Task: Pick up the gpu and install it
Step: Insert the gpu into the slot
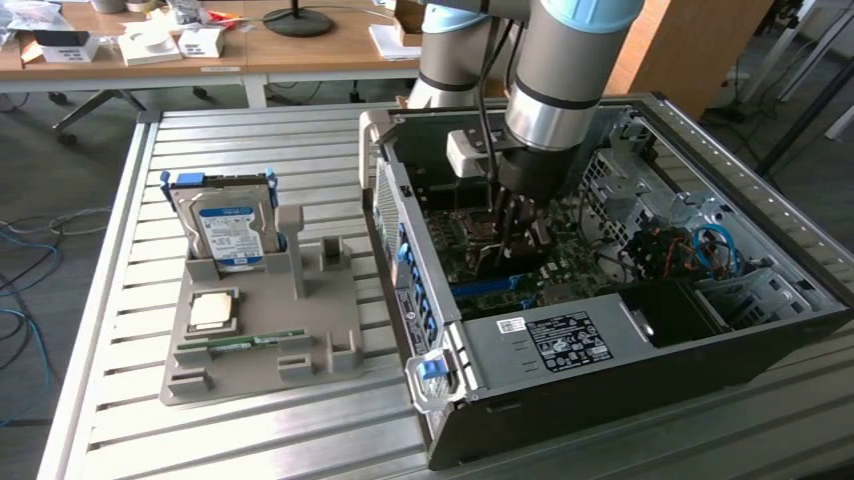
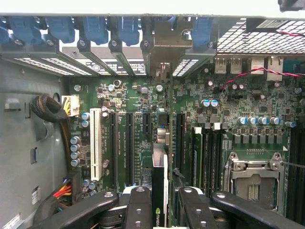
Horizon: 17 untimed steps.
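Note:
My gripper (image 1: 515,228) reaches down into the open computer case (image 1: 441,300), over the motherboard (image 1: 567,255). It is shut on the gpu (image 2: 160,171), a thin card seen edge-on in the wrist view, with a green logo near the black fingers (image 2: 139,207). The card stands upright along an expansion slot (image 2: 157,124), and its metal bracket (image 2: 167,45) sits against the case's rear slot openings. In the exterior view the gpu (image 1: 511,258) is a dark shape just under the gripper (image 2: 162,202); whether it is fully seated I cannot tell.
A grey holder (image 1: 267,320) to the exterior view's left of the case carries the blue-labelled hard drive (image 1: 230,228), a square processor (image 1: 214,310) and a green memory stick (image 1: 247,342). Inside the case are the power supply (image 1: 561,340), cables (image 1: 694,245), blue slot latches (image 2: 95,28) and the processor socket (image 2: 252,179).

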Available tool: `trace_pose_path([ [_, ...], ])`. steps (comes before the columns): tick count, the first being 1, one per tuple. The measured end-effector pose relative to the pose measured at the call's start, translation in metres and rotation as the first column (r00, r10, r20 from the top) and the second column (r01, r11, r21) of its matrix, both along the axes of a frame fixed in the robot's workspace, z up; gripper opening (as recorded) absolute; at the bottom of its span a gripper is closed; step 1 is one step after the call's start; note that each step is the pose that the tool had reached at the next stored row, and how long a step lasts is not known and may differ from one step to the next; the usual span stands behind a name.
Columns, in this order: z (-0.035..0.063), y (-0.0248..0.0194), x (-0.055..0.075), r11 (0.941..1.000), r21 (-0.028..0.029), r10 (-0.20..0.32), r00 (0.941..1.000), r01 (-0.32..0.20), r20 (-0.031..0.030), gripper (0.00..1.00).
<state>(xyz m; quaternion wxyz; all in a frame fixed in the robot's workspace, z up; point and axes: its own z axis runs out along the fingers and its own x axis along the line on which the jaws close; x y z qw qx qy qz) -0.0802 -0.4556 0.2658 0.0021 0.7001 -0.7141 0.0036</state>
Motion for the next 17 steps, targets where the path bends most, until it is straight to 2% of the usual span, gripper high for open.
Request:
trace_pose_path([
  [17,-0.0028,0.0001,0.0000,1.0000,0.0011,0.000,1.0000,0.000,0.0009,0.26],
])
